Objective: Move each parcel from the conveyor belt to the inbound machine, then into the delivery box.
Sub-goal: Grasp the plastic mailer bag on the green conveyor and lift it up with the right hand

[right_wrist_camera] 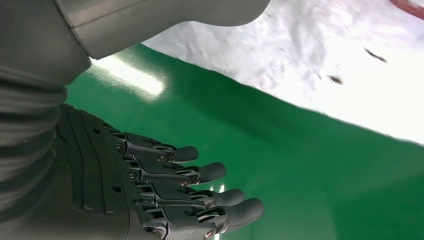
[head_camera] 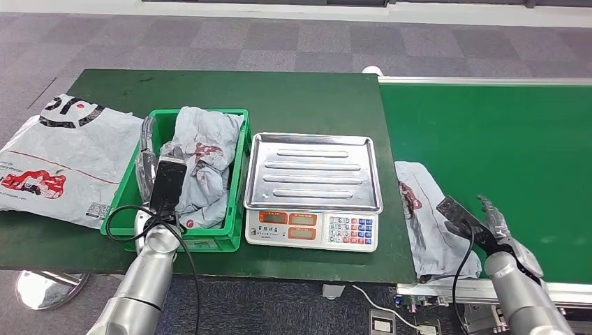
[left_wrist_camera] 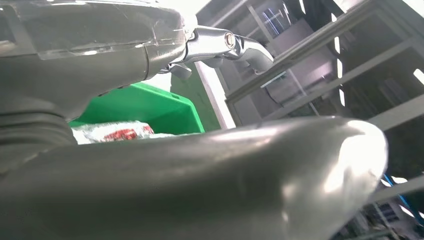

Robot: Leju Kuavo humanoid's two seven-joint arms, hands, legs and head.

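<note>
The right hand (head_camera: 489, 223) is hovering over the conveyor belt (head_camera: 502, 139) with its fingers (right_wrist_camera: 200, 175) spread and holding nothing. A grey parcel (head_camera: 429, 220) is lying at the belt's near left edge, just beside the hand at its 9 o'clock. The left hand (head_camera: 150, 157) is hovering over the green delivery box (head_camera: 237, 174), at 9 o'clock of the crumpled grey parcel in the box (head_camera: 206, 160); whether its fingers are spread or closed cannot be told. The inbound machine (head_camera: 312, 188), a scale with a steel tray, is standing between box and belt. A flat printed bag (head_camera: 59, 164) is lying at the box's 9 o'clock.
</note>
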